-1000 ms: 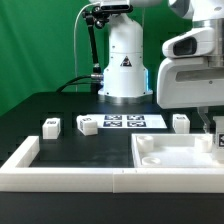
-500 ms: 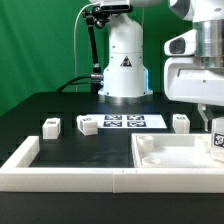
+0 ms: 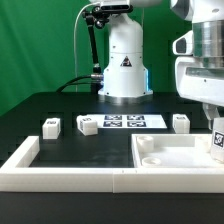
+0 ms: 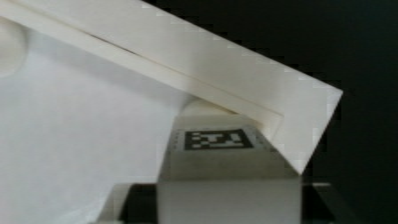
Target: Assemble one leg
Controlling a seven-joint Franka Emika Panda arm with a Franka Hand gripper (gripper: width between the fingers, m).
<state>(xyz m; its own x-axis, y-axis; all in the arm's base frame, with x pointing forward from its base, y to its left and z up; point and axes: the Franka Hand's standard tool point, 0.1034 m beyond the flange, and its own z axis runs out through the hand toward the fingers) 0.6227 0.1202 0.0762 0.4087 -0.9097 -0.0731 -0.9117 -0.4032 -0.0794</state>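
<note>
My pincer [image 3: 214, 130] was pinching the small white plastic block-like leg [image 3: 216, 142] with its black-and-white square tag, holding it upright at a corner of the large flat white panel [image 3: 165, 158] on the black table [image 3: 95, 150], at the exterior view's right edge; whether leg and panel touched I could not tell. I judged the leg light, stiff and rather slick, best gripped across its flat sides, clear of the end that goes down

White tagged leg [image 3: 216, 141] upright over panel [image 3: 170, 158] corner
</note>
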